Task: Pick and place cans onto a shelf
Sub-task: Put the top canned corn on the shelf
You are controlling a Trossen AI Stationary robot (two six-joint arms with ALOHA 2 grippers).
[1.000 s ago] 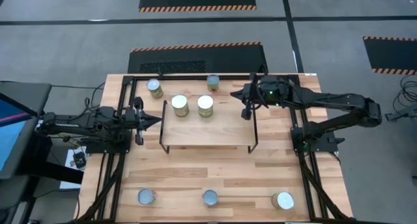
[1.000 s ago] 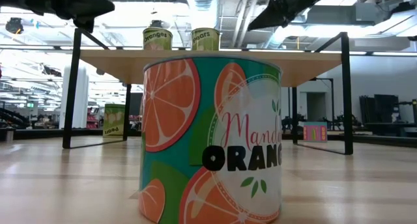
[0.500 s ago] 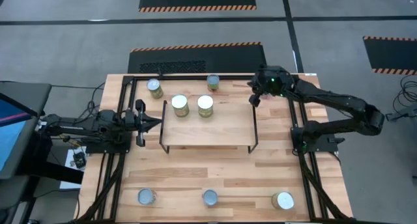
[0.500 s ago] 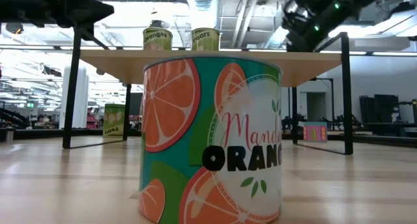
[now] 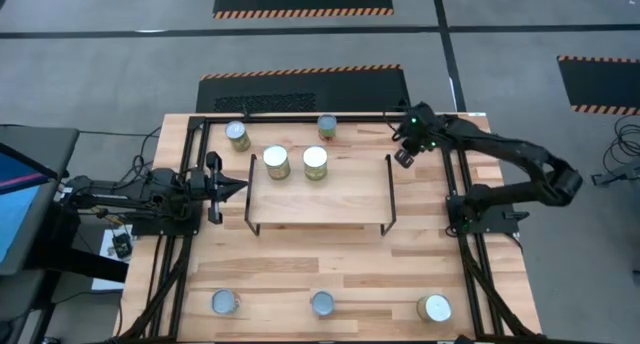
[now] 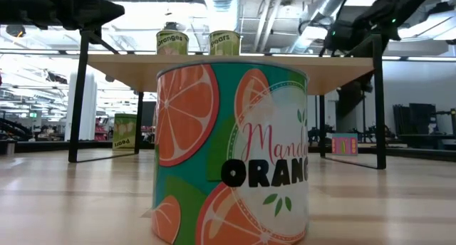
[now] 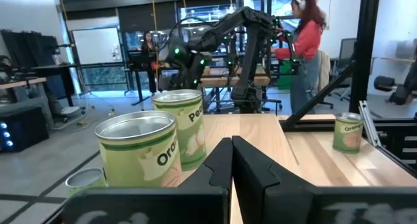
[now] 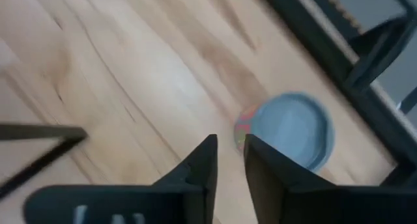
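Note:
The shelf (image 5: 320,194) stands mid-table and carries two cans (image 5: 276,162) (image 5: 315,162) near its far edge. Other cans stand on the table: two behind the shelf (image 5: 237,136) (image 5: 327,127) and three along the near edge (image 5: 225,303) (image 5: 322,303) (image 5: 434,307). My right gripper (image 5: 405,156) hovers just right of the shelf's far right leg, fingers slightly open (image 8: 229,146), pointing down at a blue-topped, red-labelled can (image 8: 293,129) on the table; it touches nothing. My left gripper (image 5: 240,187) waits shut (image 7: 231,149) left of the shelf, empty.
The black frame rails (image 5: 465,224) run along the table's left, right and far sides. The shelf's thin black legs (image 6: 377,102) stand close to my right gripper. In the low view the near middle can (image 6: 231,152) fills the foreground. People (image 7: 306,48) stand in the room beyond.
My right gripper has gone from over the shelf's right end toward the table's right edge, past the shelf's right legs, and now stands over the table beside the shelf. The cans and the shelf have stayed where they were.

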